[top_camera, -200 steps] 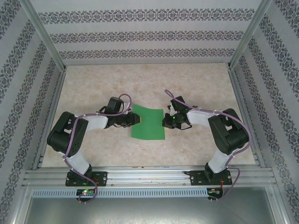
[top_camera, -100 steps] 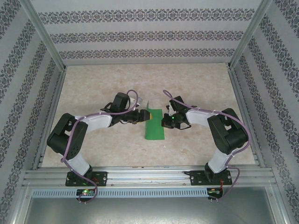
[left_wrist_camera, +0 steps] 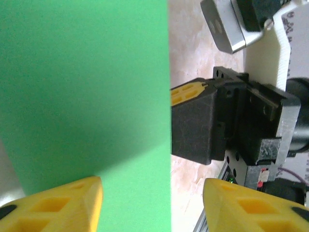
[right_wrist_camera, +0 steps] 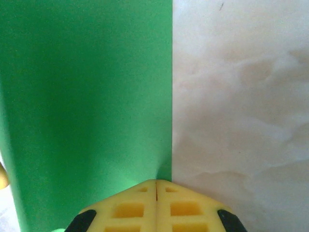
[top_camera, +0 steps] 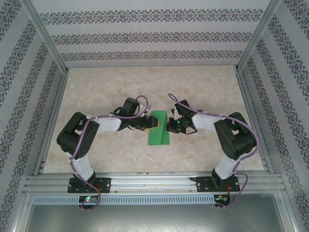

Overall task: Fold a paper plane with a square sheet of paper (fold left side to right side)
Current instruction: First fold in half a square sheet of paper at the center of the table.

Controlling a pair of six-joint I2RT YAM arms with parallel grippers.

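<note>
I pin the square sheet of paper (top_camera: 159,135) with my closed right hand (right_wrist_camera: 156,183) and fold it over with my half-open left hand (left_wrist_camera: 152,187).

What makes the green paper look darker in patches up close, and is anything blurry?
Left wrist view: a soft diagonal shadow crosses the green paper, and the left arm's yellow fingers look blurred, being so near the lens. Right wrist view: the paper shades darker near the right arm's closed fingers. Top view: even light, sharp, no glare.
</note>
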